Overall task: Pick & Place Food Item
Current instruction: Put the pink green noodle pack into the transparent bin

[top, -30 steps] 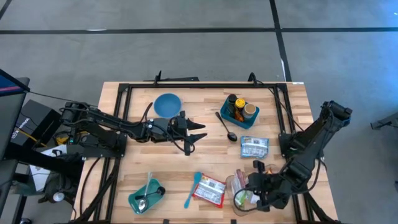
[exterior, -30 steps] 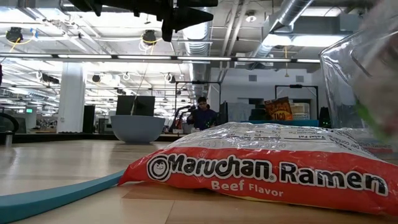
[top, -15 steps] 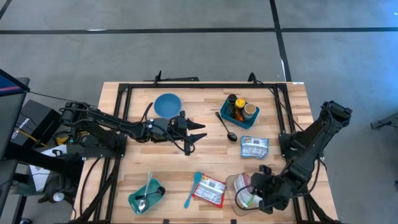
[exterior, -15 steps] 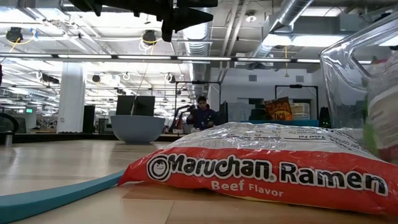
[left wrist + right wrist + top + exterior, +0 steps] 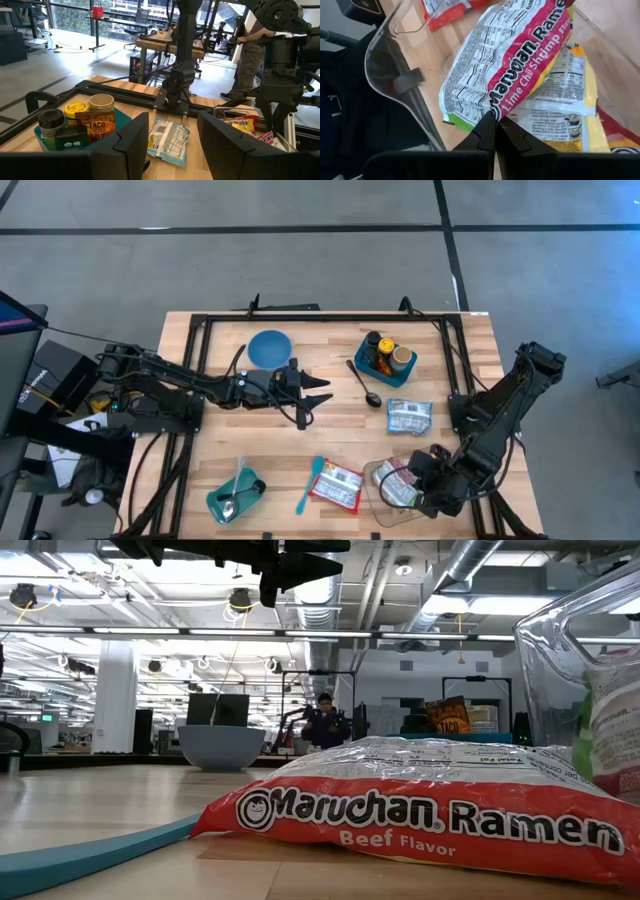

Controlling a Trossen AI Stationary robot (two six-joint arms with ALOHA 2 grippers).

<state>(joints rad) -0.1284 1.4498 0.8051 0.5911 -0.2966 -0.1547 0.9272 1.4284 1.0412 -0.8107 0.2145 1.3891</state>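
A red, white and green Lime Chili Shrimp ramen packet hangs in the mouth of a clear plastic container at the table's near right. My right gripper is shut on it, above the container. Under it in the container lies a yellow packet. The packet also shows through the container's wall in the low view. My left gripper waits open and level above the table's middle, touching nothing. My right gripper pinches the ramen packet's sealed edge between its two shut fingers, beside the green corner. The fingers slant down from above. The packet tilts away from them into the container, over the yellow packet; whether it rests there I cannot tell.
A Beef ramen packet and a blue spatula lie left of the container. A silver packet, a black spoon and a teal bin of jars stand farther back. Blue bowl far left; teal bowl near left.
My right gripper has sunk toward the clear container and rolled its wrist, staying shut. The ramen packet has turned with it and gone lower into the container's mouth, now showing still behind the wall in the low view.
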